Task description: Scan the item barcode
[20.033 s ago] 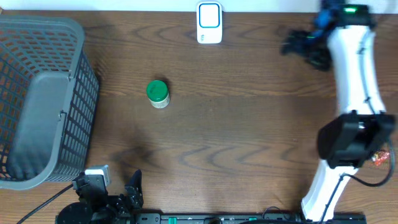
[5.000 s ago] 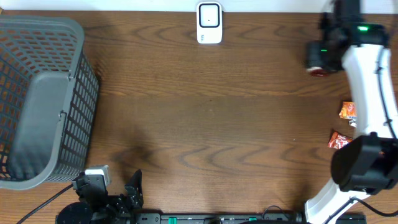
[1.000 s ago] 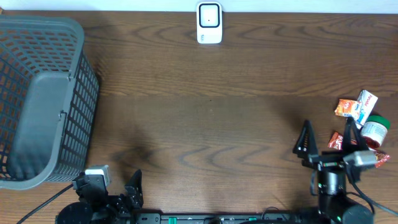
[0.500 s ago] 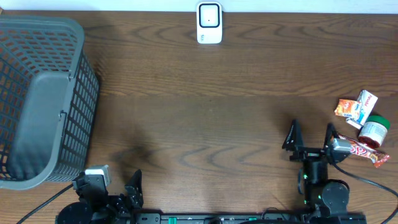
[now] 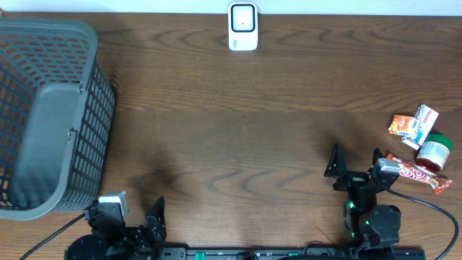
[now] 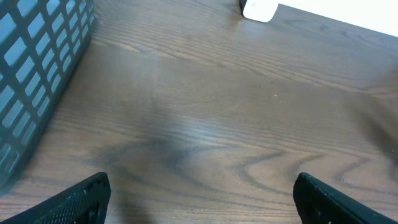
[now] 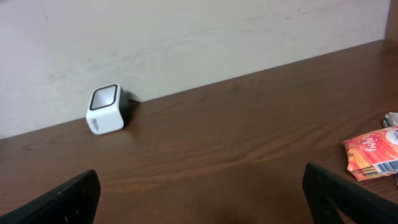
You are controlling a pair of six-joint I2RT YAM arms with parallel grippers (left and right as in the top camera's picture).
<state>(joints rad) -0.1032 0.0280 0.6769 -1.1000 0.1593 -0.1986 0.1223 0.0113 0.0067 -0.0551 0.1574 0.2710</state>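
Gaping empty, left gripper and right gripper; jar, seemingly tipped, lies rightward, apart.

The overhead camera looks straight down; both low wrist cameras face forward, and all share the white square scanner.

Losing the basket past the left edge overhead. Showing only a near sliver of the scanner at the far edge of the left wrist view. Cropping the orange packet at the right wrist view's right edge, leaving its print too small for reading. Cutting off the fingers of the left hand and the right hand along the near edges.
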